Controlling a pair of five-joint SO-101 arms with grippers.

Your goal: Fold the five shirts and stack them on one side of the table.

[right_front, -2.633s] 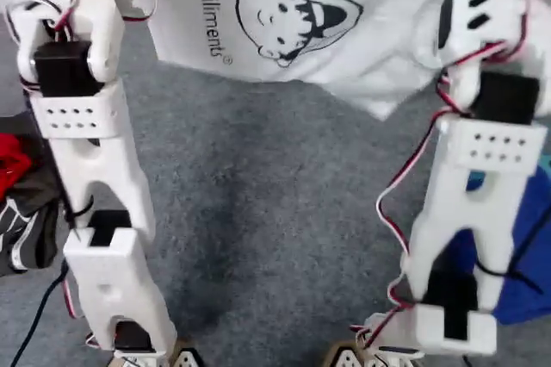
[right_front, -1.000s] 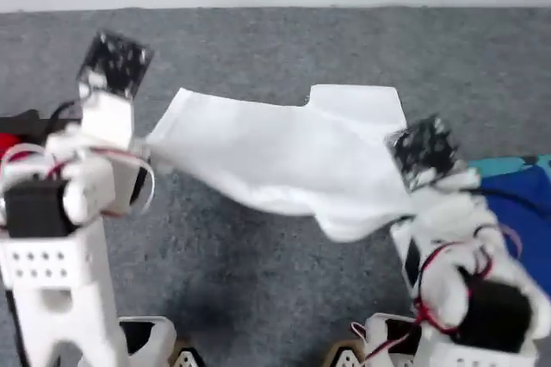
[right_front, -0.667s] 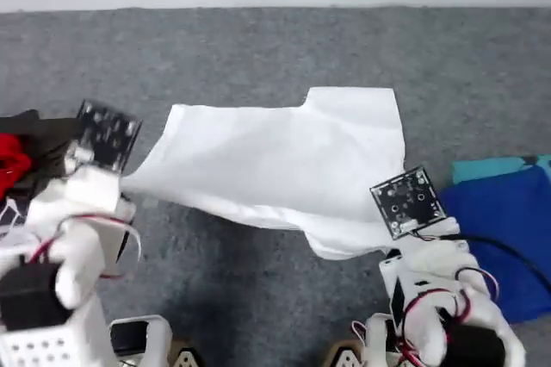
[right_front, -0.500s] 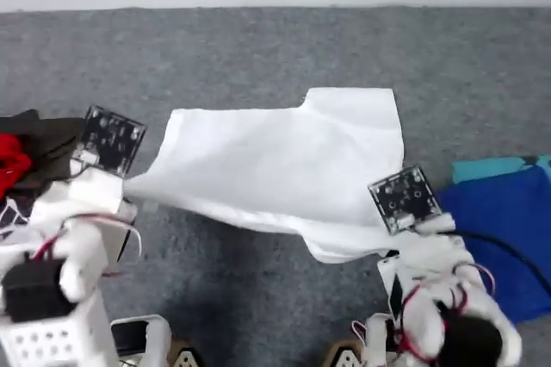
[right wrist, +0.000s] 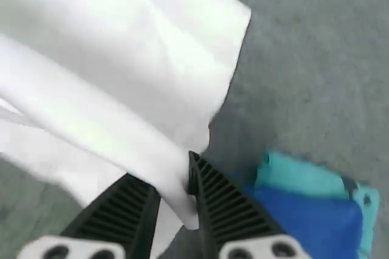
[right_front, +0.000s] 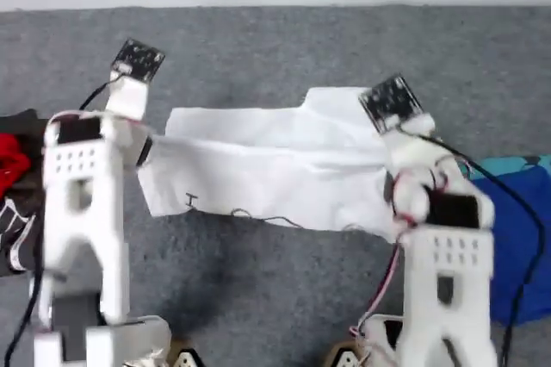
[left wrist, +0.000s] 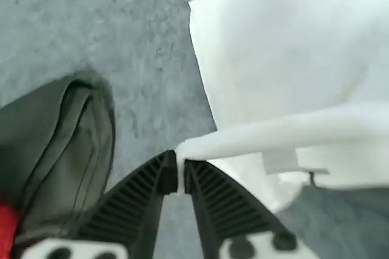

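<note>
A white shirt (right_front: 275, 169) lies across the middle of the grey table, with its near part doubled over so that a strip of dark print shows along the front edge. My left gripper (right_front: 146, 150) is at the shirt's left side, and the left wrist view has that gripper (left wrist: 179, 174) shut on a pinched white fold (left wrist: 273, 137). My right gripper (right_front: 389, 190) is at the shirt's right side. There the right wrist view has it (right wrist: 173, 192) shut on a white fold (right wrist: 91, 125) of the white shirt.
A blue shirt (right_front: 521, 238) on a teal one (right_front: 516, 164) lies at the right edge, close to the right arm. A heap of dark and red clothes (right_front: 13, 186) lies at the left edge; its olive garment (left wrist: 61, 149) is beside the left gripper.
Both arms have stretched away from the table's front, carrying the held shirt edges toward the far side. The shirt's near part has folded over and its print now shows.
</note>
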